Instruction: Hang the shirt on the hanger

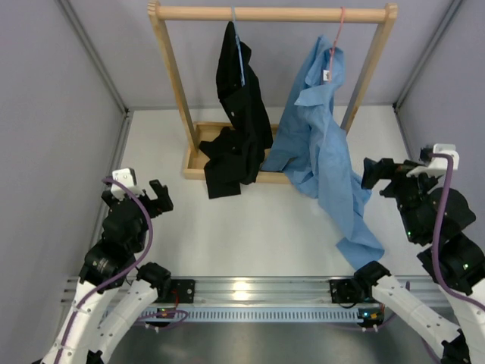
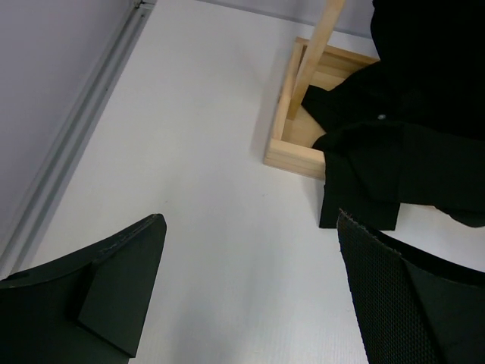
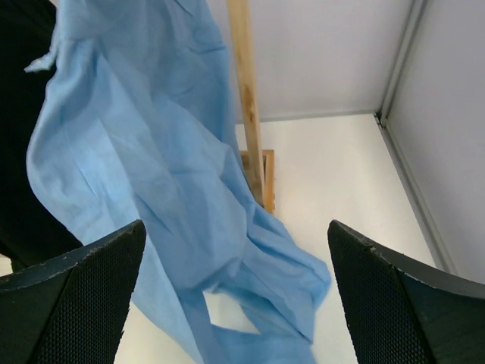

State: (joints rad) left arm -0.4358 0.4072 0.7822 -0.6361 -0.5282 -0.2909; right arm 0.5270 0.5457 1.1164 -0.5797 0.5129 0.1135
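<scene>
Shirt (image 1: 322, 140) on hanger (image 1: 338, 32) beside black garment (image 1: 239, 102) | left jaws wide | right jaws wide

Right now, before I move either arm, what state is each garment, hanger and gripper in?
shirt: hangs lopsided from the hanger, lower end trailing on the table
hanger: hooked on the rack rail, mostly hidden by shirt
black garment: hangs on the blue hanger, hem on rack base
blue hanger: hooked on the rail
left gripper: fingers open, empty
right gripper: fingers open, empty
</scene>
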